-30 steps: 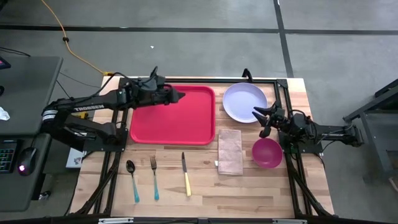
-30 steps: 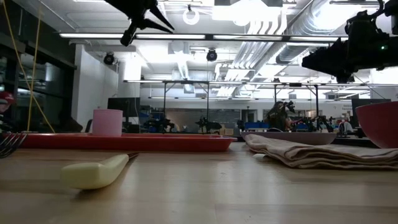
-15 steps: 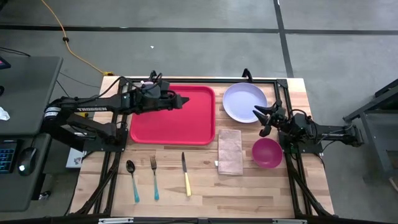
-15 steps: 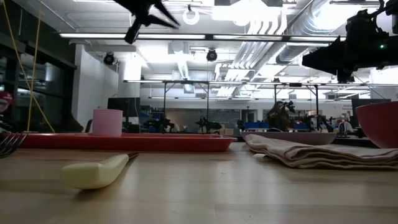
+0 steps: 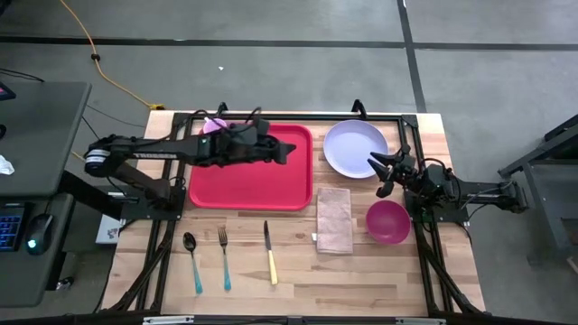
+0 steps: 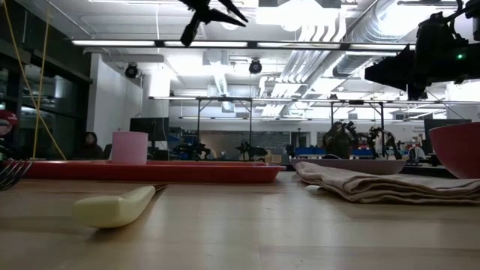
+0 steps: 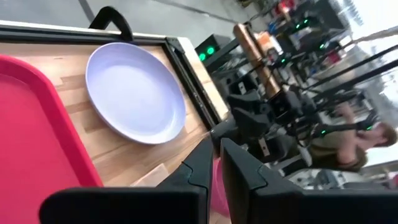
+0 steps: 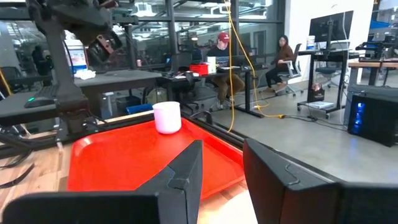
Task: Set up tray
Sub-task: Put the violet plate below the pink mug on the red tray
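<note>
High view: the tray (image 5: 250,171) lies flat on the table (image 5: 298,271), toward its far side, and serves as the reference. At the tray's far left corner stands a pink cup (image 5: 213,126), on the tray as the right wrist view shows it. Left hand (image 5: 284,155) hangs above the tray's right half, well clear of the surface per the low view; its fingers are pressed nearly together, with only a narrow gap in the left wrist view. Nothing is between them. In front of the tray, left to right, lie a spoon (image 5: 192,260), fork (image 5: 224,255) and knife (image 5: 269,254), all apart from one another. Right of the tray's front corner lies a folded napkin (image 5: 333,219), just beside the rim. Right of the tray's far half sits the lavender plate (image 5: 355,148). Right hand (image 5: 377,174) hovers at the plate's near right edge, fingers spread, gripping nothing. A magenta bowl (image 5: 387,222) stands right of the napkin.
</note>
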You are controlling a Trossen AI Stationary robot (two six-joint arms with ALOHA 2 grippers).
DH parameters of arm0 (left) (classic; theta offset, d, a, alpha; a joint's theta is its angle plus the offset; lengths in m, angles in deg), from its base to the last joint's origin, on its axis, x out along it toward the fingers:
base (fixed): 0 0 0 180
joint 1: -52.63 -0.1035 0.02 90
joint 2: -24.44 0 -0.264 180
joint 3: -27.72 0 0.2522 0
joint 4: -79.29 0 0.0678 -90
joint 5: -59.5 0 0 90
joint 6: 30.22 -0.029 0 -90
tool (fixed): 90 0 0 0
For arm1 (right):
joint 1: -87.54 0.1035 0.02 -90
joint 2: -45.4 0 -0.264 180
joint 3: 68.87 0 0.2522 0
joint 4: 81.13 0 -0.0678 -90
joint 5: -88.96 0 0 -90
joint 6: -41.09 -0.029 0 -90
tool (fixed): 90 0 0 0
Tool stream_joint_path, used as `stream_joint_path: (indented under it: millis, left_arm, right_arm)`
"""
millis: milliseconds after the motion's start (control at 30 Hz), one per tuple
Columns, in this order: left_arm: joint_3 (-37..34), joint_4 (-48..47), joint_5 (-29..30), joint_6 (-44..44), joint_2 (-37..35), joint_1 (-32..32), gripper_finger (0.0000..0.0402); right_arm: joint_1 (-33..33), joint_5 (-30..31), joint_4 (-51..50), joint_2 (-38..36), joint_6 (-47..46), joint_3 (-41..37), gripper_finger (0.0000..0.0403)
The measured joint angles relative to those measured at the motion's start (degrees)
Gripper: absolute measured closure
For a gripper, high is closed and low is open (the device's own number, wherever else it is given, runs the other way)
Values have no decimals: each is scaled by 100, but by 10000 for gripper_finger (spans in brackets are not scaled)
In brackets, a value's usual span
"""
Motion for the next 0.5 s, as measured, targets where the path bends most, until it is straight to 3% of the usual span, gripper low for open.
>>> stream_joint_path:
  millis: [333, 500]
  left_arm:
    - [1275, -897, -188, -318, 1033, -2, 337]
    - [1428, -1148, -221, -320, 1168, -2, 337]
  right_arm:
    - [-2, 558, 25, -2, 17, 0, 308]
    - [-2, 989, 255, -1, -223, 0, 309]
